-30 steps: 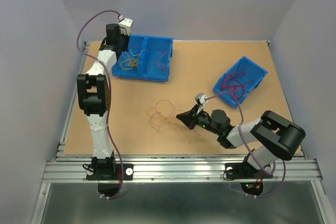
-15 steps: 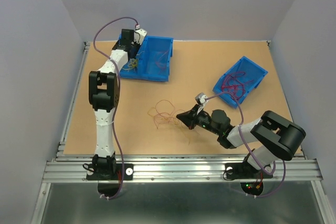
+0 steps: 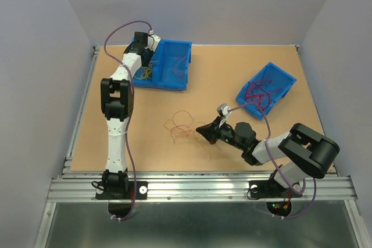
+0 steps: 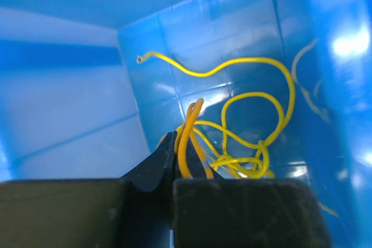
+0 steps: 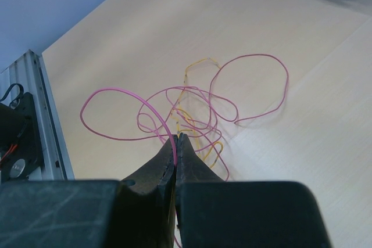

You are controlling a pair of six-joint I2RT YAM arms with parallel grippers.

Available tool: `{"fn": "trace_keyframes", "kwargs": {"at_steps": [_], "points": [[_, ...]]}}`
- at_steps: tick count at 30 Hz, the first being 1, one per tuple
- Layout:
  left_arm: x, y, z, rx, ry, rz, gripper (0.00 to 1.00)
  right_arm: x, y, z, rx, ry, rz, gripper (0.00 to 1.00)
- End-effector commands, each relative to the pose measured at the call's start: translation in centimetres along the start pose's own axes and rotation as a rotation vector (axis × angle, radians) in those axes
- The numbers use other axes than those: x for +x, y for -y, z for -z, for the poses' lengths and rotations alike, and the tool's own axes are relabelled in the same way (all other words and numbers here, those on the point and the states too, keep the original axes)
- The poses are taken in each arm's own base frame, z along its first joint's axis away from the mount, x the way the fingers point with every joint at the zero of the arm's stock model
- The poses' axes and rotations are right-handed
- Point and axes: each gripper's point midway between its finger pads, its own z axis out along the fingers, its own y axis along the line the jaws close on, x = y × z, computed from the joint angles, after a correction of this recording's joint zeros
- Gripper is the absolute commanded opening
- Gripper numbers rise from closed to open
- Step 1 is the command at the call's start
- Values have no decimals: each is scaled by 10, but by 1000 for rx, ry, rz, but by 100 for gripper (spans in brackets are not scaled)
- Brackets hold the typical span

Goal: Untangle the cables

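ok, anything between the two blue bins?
Nothing: bare tabletop between the left bin and the tilted right bin, seen in the top view.

What I see from my remote seat, bg only: a light-brown, matte, wood-look tabletop fills most of the top cam. Plain pale lavender-grey walls on 3 sides: back wall, left wall, right wall. A slotted alu rail runs across the near edge, w/ a thinner alu strip down the left edge. Below the rail there's a dull grey floor panel. Lighting's soft & even, faint shadows only.
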Motion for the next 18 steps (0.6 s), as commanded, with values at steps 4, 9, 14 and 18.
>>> {"fn": "trace_keyframes", "kwargs": {"at_steps": [4, 9, 14, 18], "points": [[-49, -19, 53, 30, 118, 31, 27, -18, -11, 0, -33, 72, 15, 0], [-61, -25, 77, 36, 155, 44, 47, -20, -11, 0, -32, 78, 10, 1], [-74, -35, 95, 18, 197, 68, 57, -21, -11, -1, -35, 80, 7, 1], [-83, -38, 112, 30, 233, 72, 59, -21, -12, 0, -36, 79, 7, 1]]}}
